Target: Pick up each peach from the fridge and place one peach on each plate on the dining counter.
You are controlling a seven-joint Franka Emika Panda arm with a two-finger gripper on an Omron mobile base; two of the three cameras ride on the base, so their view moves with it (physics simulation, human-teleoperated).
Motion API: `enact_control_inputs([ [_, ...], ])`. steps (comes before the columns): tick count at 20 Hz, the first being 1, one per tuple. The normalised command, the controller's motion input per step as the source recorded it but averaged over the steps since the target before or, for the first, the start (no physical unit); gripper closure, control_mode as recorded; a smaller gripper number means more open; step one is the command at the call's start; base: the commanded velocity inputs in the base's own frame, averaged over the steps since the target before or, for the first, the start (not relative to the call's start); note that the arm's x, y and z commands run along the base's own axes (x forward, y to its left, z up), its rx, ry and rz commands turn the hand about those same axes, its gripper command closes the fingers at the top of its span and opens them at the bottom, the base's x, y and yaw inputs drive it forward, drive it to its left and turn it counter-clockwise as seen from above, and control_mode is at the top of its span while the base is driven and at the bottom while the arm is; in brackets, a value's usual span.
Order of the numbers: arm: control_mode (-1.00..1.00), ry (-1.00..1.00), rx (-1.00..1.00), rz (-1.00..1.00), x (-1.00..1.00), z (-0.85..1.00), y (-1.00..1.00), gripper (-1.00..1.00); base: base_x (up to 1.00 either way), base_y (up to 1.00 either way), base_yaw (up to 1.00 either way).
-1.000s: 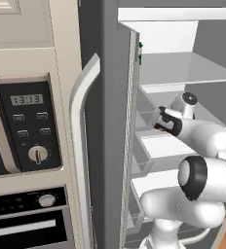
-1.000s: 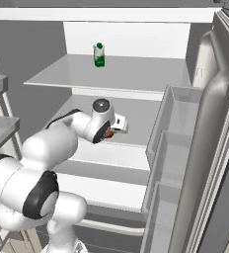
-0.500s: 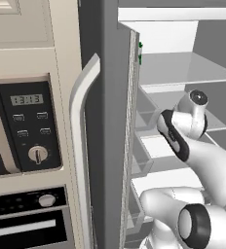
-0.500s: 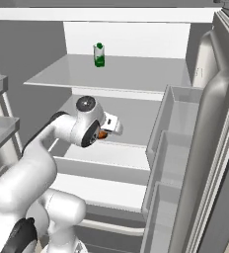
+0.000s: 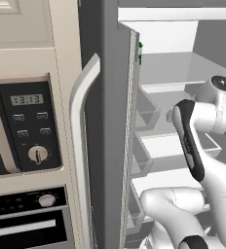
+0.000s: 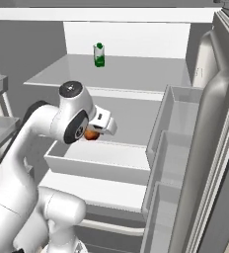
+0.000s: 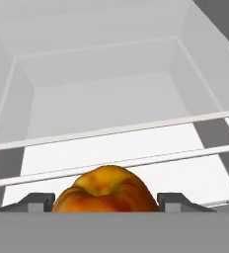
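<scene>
- Peach [image 7: 105,191] sat at the bottom centre of the hand view, pinched between the gripper [image 6: 93,133] fingers, evidently so it could be carried out of the fridge [image 6: 136,99].
- Green bottle [image 6: 99,54] stood upper left on a shelf, well apart.
- Drawer [image 6: 99,160] and door bins [image 6: 173,148] flanked the exit path.

One peach [image 7: 105,191] on show, orange-red with a yellow blush; one small green bottle [image 6: 99,55] standing alone on the upper shelf; one fridge [image 6: 136,89], open. On its open door, three bins [image 6: 178,148] stacked one above another; beside it, one black oven panel [image 5: 29,127] with one round knob [image 5: 37,154].
</scene>
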Motion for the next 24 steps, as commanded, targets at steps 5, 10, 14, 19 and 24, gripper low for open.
enact_control_inputs([
  [5, -1.00, 0.00, 0.00, 0.00, -0.55, 0.37, 0.07, 1.00, 0.00, 0.00, 0.00],
  [10, -1.00, 0.00, 0.00, 0.00, -0.61, 0.42, 0.14, 1.00, 0.00, 0.00, 0.00],
  [14, -1.00, -0.03, 0.00, 0.01, -0.57, 0.54, 0.15, 1.00, 0.00, 0.00, 0.00],
  [19, 1.00, -0.02, 0.00, 0.01, -0.38, 0.30, 0.10, 1.00, -0.39, 0.07, 0.01],
  [24, 1.00, 0.00, 0.00, 0.00, 0.00, 0.00, 0.00, 1.00, -1.00, 0.02, 0.04],
])
